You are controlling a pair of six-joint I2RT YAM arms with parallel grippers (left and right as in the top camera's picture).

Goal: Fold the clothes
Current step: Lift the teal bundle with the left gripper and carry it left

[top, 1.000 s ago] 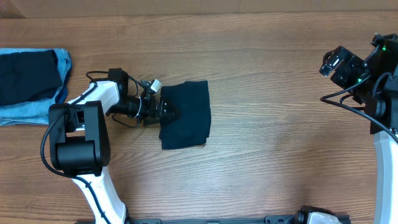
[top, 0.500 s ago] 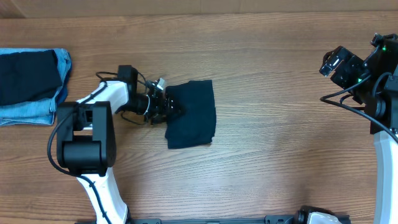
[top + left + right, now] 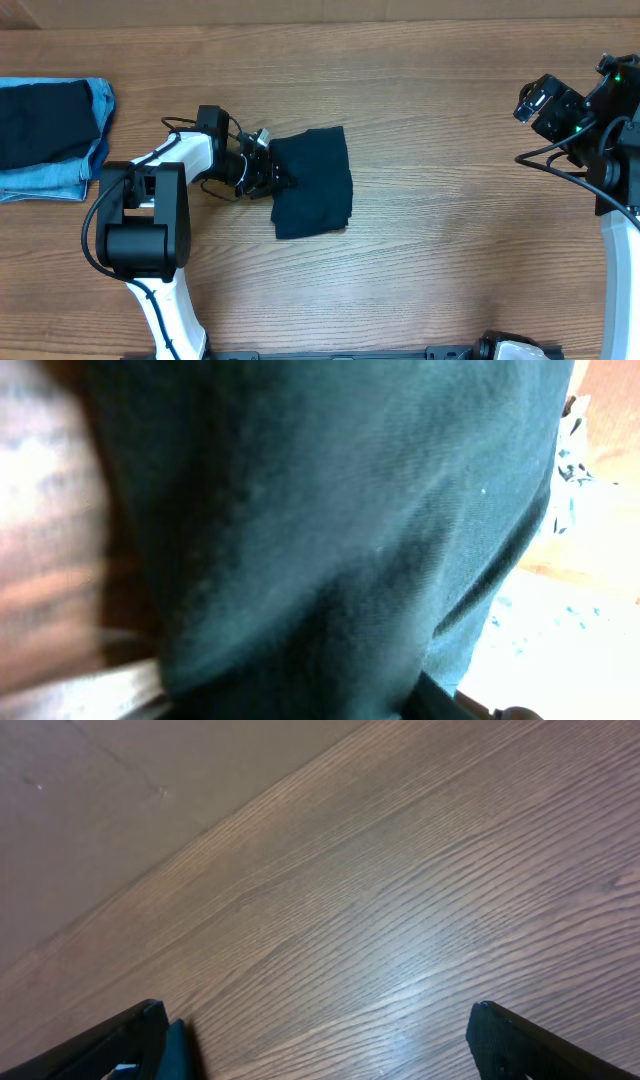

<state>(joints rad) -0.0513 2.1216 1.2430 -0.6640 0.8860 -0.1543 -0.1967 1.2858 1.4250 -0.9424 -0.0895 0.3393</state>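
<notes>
Near table [image 3: 450, 230] ctr, toward 9 o'clock: L gripper [image 3: 272, 176] at edge of shirt [image 3: 315, 185], R gripper [image 3: 538, 102] idle.
Your L gripper sits low at the shirt's 9 o'clock edge and its wrist cam is filled w/ navy cloth, so it's placed for a hem pinch. The fingers are narrowing on the cloth, but don't assume a grip yet. Shirt lies flat as a compact rectangle, folded down by the look of it. I'd judge what's left is one more fold or a carry to the stack at far 9–10 o'clock, where a navy piece [image 3: 45, 122] lies on lt-blue denim [image 3: 55, 182]. R gripper hangs at 3 o'clock, well apart from all cloth, fingers wide over bare wood. It's prob. parked clear b/c a piece this small needs one arm only.
</notes>
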